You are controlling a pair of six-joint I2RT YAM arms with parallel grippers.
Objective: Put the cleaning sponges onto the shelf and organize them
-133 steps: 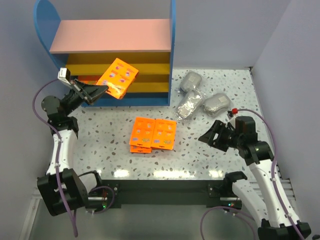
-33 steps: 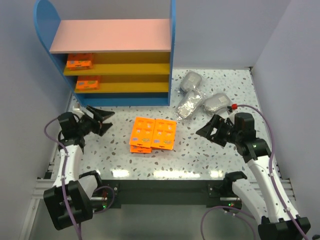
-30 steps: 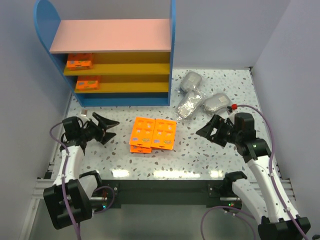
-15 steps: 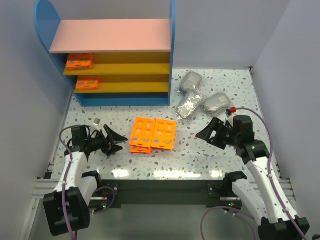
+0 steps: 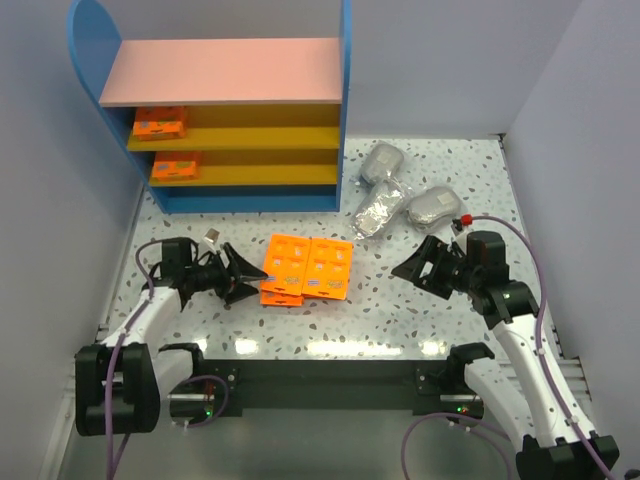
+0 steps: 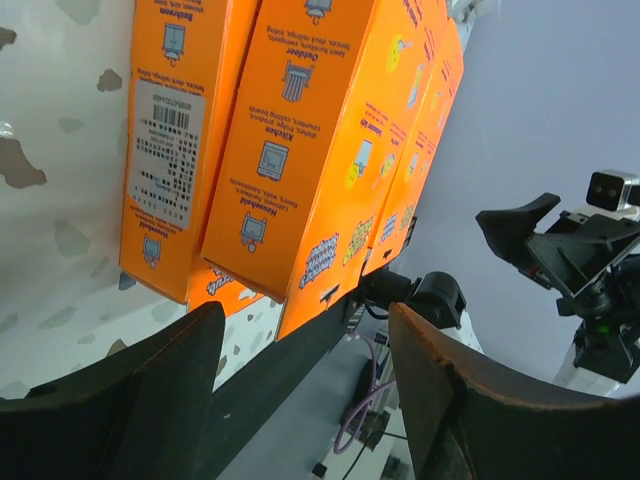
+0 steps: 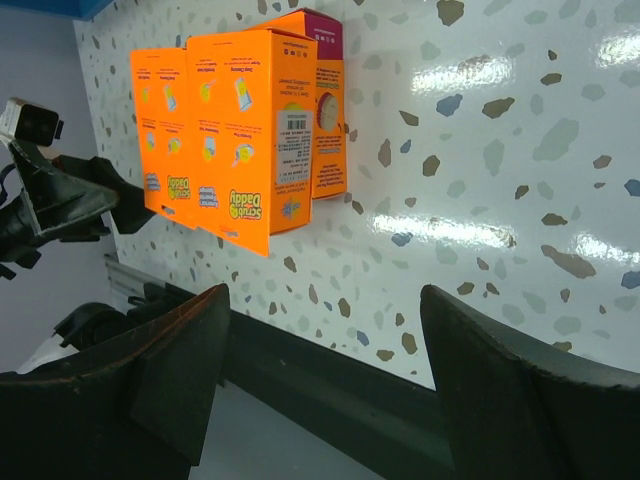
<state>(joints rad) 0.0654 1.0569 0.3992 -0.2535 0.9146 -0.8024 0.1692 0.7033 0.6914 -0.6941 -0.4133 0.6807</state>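
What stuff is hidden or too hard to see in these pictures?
- Pile of orange packs, top view: the upper packs hide how many lie underneath.
- Back of the shelf, top view: the pink top board covers it.
- Pack labels, top view: too small to read.
- Left wrist view: the packs are cut off by the top edge.

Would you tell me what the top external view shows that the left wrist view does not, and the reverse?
Only the top external view shows the shelf, with two shelved packs on its yellow boards, one on each, and three grey bagged bundles on the table beside it. Only the left wrist view shows the barcode label and small print on one pack. Both show the orange packs lying on the table, the open left end effector next to them and the right end effector beyond.
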